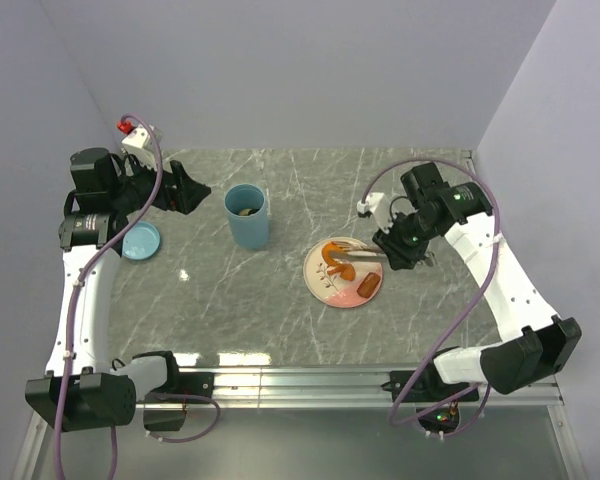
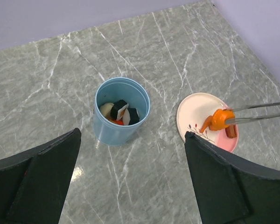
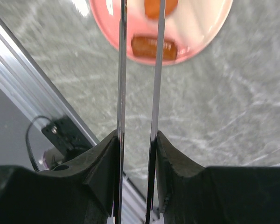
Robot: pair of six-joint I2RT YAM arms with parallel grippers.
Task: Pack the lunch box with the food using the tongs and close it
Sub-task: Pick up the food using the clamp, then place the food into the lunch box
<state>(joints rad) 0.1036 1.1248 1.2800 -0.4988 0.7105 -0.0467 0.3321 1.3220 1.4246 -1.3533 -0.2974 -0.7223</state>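
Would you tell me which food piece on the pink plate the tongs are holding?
The orange piece, gripped by the tongs; the brown sausage lies beside it, untouched.

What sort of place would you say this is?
Probably a robot lab bench: a marble-look table boxed in by plain walls, two arms bolted to a metal rail, toy food on a plate.

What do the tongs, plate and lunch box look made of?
The tongs look like bare polished metal: thin, silvery, reflective. The plate is glossy, ceramic or hard plastic, judging by its sheen. The lunch box seems matte plastic: even light-blue, thin wall.
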